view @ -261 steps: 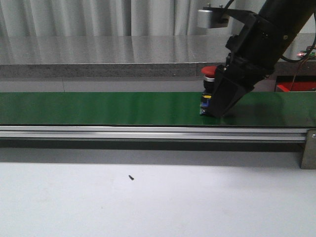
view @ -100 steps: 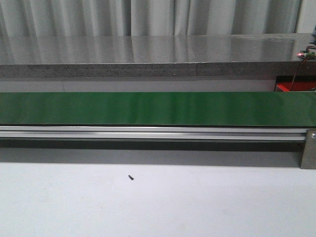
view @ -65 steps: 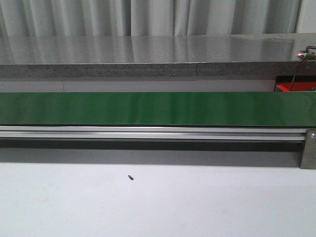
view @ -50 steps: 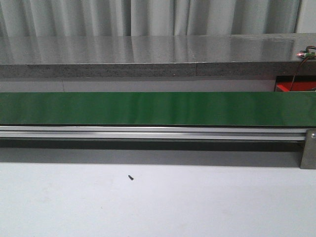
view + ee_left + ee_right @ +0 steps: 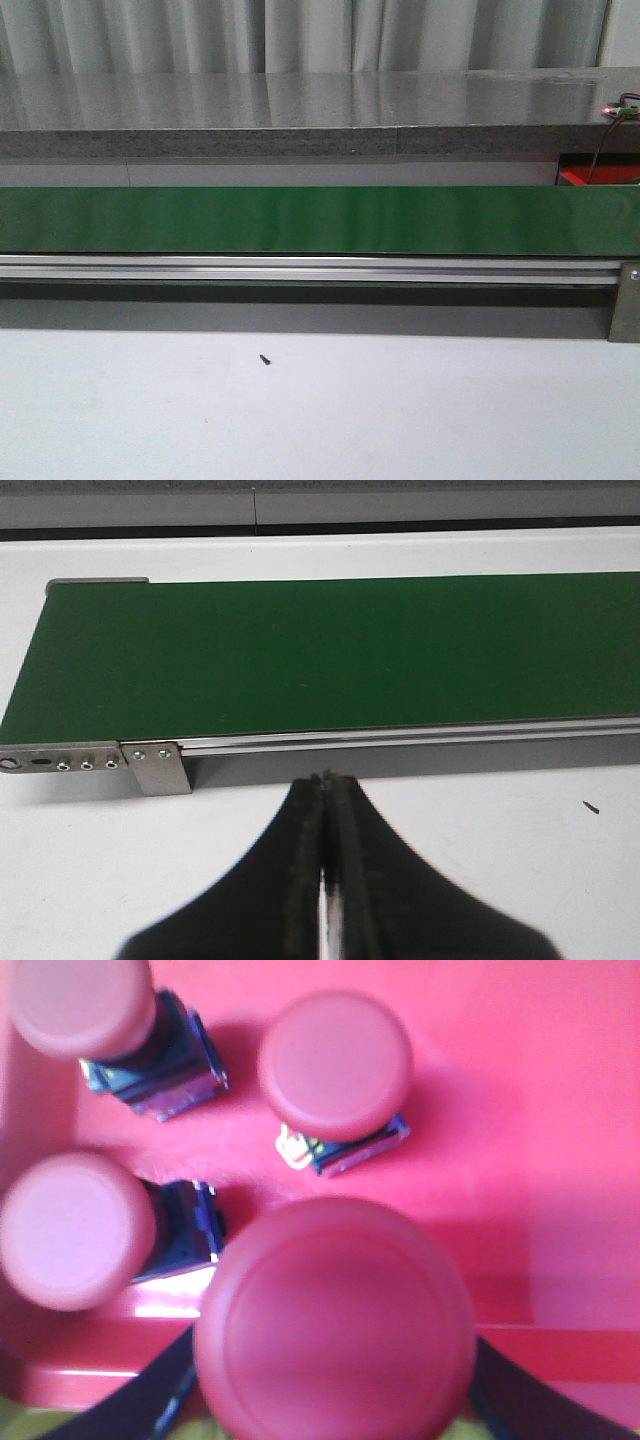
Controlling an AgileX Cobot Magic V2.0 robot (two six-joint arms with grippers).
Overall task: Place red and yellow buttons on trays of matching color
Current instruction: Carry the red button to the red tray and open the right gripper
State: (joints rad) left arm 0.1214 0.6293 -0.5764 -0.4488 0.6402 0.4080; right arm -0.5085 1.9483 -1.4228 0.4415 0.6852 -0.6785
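Green belt [image 5: 300, 220]: runs across the front view from left to right, nothing lies on it; alu rail [image 5: 300, 268] along its near edge.
Worktop [image 5: 320, 410]: white, in front of the belt; 1 small dark screw [image 5: 265, 359] lies on it, apart from the rail.
Left pincer [image 5: 324, 785]: seen only in left wrist view, the 2 black fingers [image 5: 300, 860] pressed together with nothing between, above the white worktop just in front of the belt end w/ its metal bracket [image 5: 155, 768].
Right pincer [image 5: 330, 1430]: seen only in right wrist view, the dark fingers [image 5: 520, 1400] show at both sides of a big red button [image 5: 335, 1320], so it grips this button; the finger tips are hidden under the cap.
Held button: above the near rim of the red tray [image 5: 540, 1110]; if it touches the tray, I cannot tell.
Red tray: 3 other red buttons inside, each w/ dark body under the cap: 1 in the middle [image 5: 335, 1065], 1 at the corner [image 5: 80, 1000], 1 near the rim [image 5: 75, 1230]. All apart from each other.
Front view: a small part of red tray [image 5: 598, 177] shows behind the belt at far right; no arm in this view.
Yellow buttons, yellow tray: not visible in any view.
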